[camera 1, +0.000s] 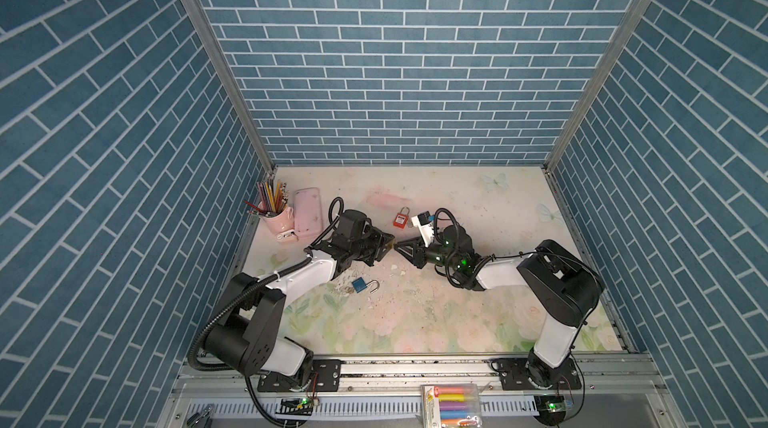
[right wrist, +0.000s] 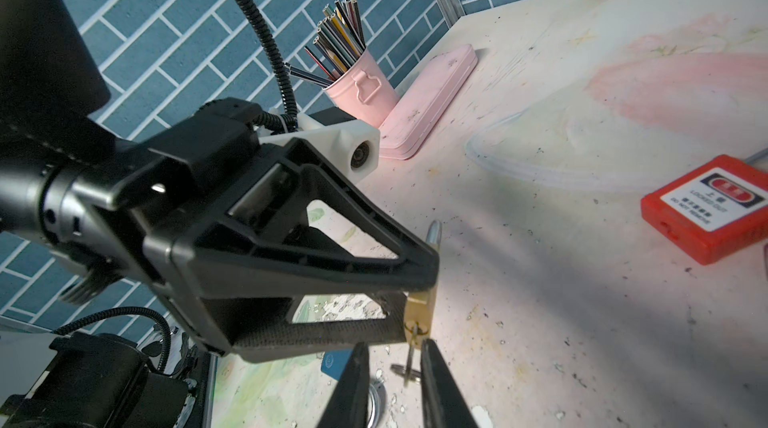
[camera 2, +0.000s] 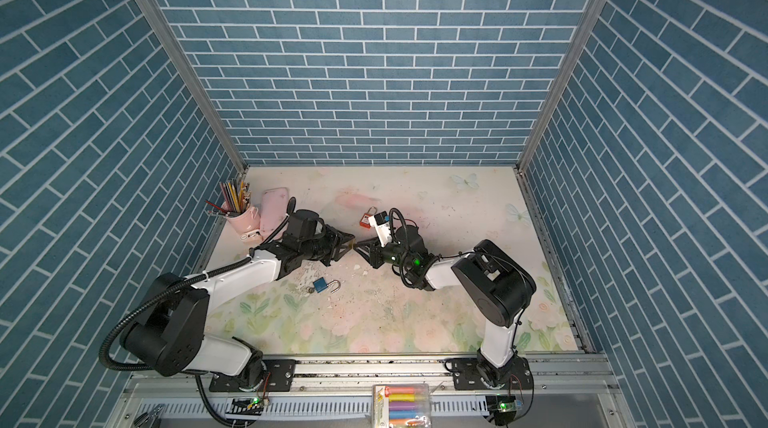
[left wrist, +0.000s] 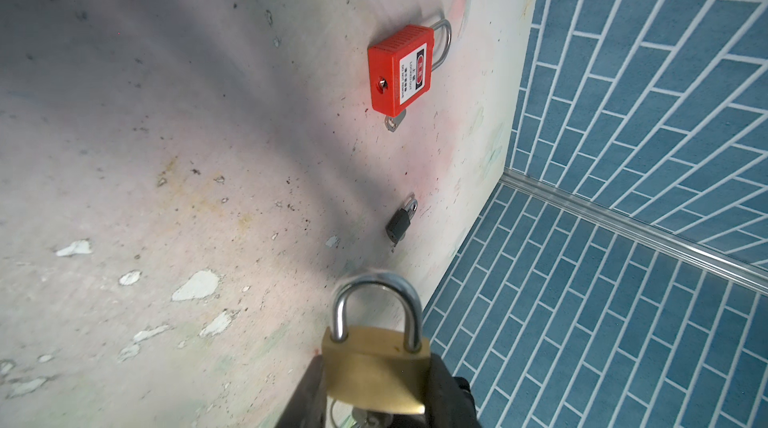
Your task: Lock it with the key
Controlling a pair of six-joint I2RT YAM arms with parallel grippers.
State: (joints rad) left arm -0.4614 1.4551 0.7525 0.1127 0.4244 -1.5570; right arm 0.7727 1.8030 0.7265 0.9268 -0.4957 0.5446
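- Brass padlock held off the counter at the middle of my workspace, pinched by its body between the two fingers of the left claw. Both legs of its steel shackle run into the body, and the bow points away from that claw.
- The key, on a ring, shows at the padlock's base, directly in front of the right claw.
- In both top views I see the right claw nearly tip to tip with the left one. Its fingers stand a little apart with the key in the gap, close to one finger and clear of the other.
- Red padlock lies flat on the counter just beyond the right claw, toward the back wall.
- Small black padlock lies on the counter ahead of the left claw, apart from the red one.
- Blue padlock, its shackle swung open, lies on the counter on the near side of the left claw, toward the arm bases.
- Pink cup of pencils and pink case sit side by side behind the left claw, by the side wall.
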